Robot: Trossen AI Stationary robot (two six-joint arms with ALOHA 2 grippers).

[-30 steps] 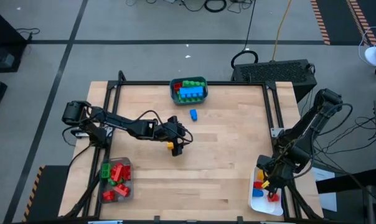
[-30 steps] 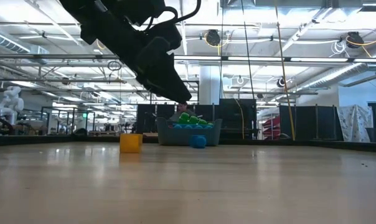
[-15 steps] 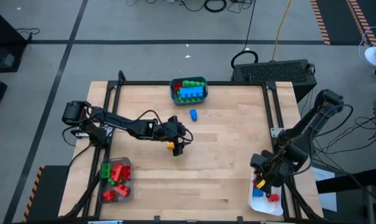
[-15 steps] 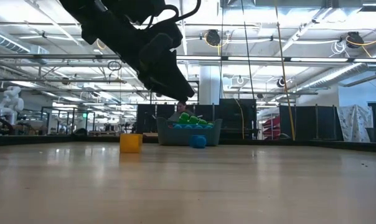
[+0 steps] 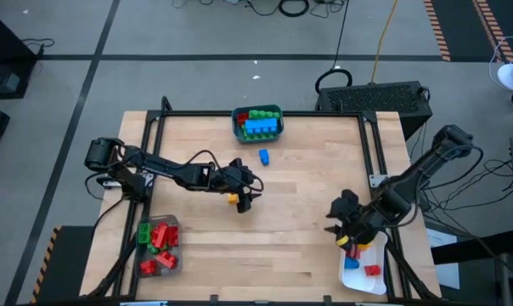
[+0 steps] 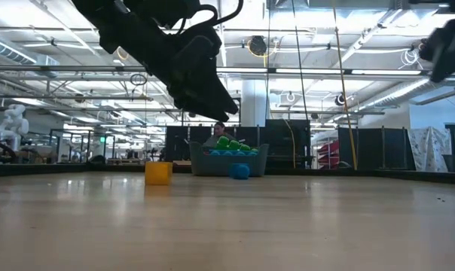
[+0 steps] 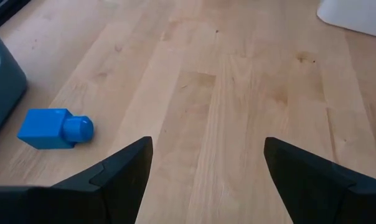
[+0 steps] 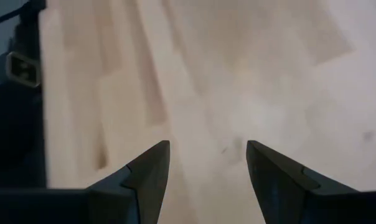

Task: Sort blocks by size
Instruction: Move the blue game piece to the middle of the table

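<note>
A small yellow block point(image 5: 233, 199) rests on the table, right beside my left gripper point(image 5: 245, 201). That gripper hangs open above the wood with nothing between its fingers point(image 7: 206, 168). A blue block point(image 7: 54, 129) lies on its side near the teal bin point(image 5: 257, 123), which holds blue, green and red blocks. My right gripper point(image 5: 335, 219) is open and empty point(image 8: 208, 168) over bare wood, just left of the white tray point(image 5: 355, 277). In the low view the yellow block point(image 6: 158, 172) stands clear below the left gripper point(image 6: 212, 105).
A clear tray point(image 5: 159, 246) of red and green blocks sits at the near left corner. The white tray holds red, blue and orange blocks. A black frame point(image 5: 375, 144) runs along the table's edges. Bare wood lies between the two arms.
My right gripper has swung off the white tray toward the table's left, out over the bare wood, turning at the wrist as it went. The blocks on the tray stay where they were.
</note>
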